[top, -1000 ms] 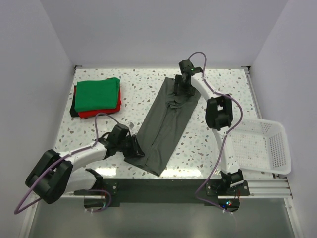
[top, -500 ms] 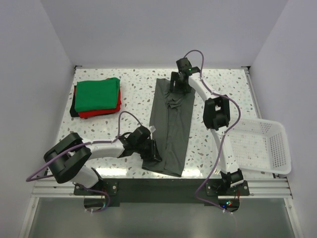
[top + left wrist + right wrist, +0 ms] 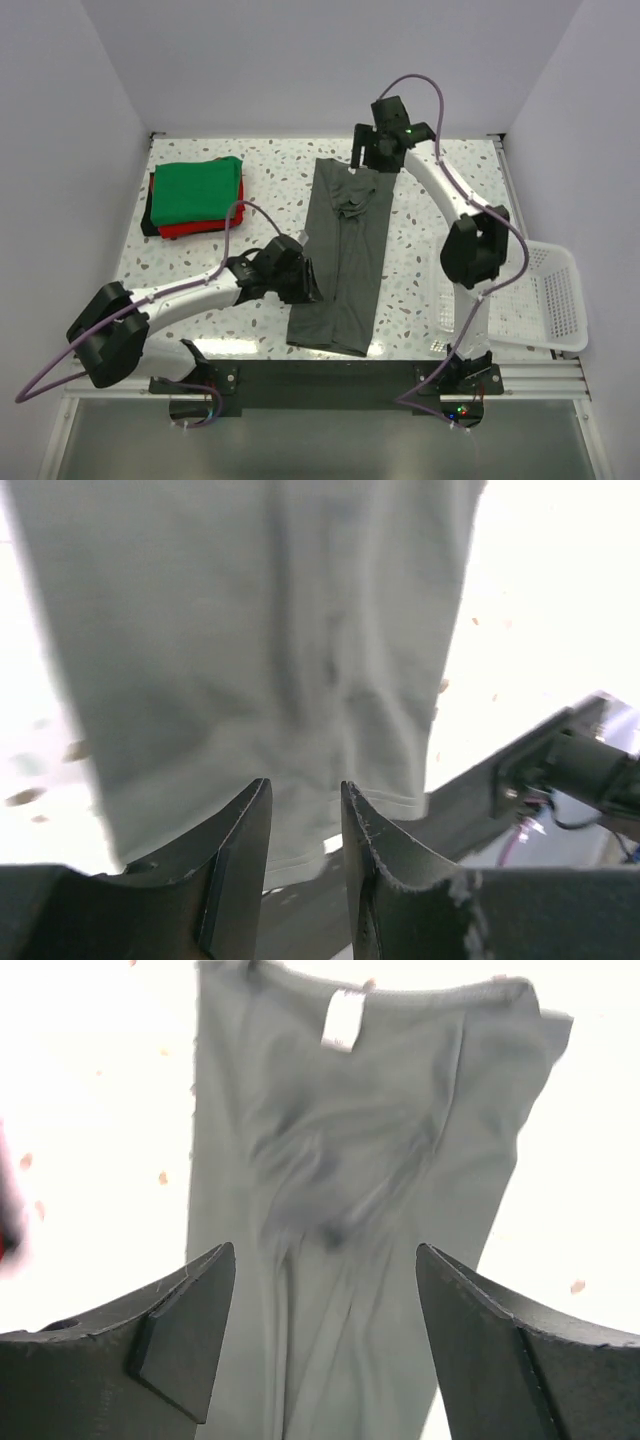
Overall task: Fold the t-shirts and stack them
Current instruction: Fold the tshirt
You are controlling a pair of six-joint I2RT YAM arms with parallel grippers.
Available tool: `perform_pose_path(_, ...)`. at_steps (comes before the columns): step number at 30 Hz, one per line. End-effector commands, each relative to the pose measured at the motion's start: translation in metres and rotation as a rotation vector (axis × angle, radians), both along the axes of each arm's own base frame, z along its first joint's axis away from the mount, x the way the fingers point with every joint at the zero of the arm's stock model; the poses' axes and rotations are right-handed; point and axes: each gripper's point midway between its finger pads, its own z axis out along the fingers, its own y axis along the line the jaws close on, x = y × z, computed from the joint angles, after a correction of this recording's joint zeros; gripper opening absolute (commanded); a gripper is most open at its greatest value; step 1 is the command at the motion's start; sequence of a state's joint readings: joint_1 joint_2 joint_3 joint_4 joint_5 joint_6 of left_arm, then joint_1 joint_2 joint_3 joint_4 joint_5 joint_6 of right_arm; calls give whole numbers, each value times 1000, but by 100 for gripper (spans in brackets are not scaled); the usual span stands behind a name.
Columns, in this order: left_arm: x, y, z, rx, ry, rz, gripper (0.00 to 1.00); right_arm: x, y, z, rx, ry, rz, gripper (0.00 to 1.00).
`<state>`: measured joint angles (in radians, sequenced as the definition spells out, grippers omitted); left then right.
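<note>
A white mesh basket (image 3: pixel 556 300) sits at the right edge of the speckled surface (image 3: pixel 270 175), partly overhanging it.

Both wrist views are soft and overexposed, tabletop (image 3: pixel 560 580) blown white; overhead evenly lit.

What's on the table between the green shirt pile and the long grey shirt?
Nothing: in the top view only bare speckled table separates the green shirt from the grey shirt. A purple cable arches over the gap.
</note>
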<state>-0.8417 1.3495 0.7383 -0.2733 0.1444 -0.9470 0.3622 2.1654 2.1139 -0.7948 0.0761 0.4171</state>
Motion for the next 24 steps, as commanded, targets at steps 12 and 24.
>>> perform_pose_path(12, -29, 63, -22, 137, 9, -16, 44, -321, 36, -90, 27, 409, 180, 71)
perform_pose_path(24, -48, 71, -38, 116, 52, -28, 45, -413, 32, -118, 32, 536, 143, 66)
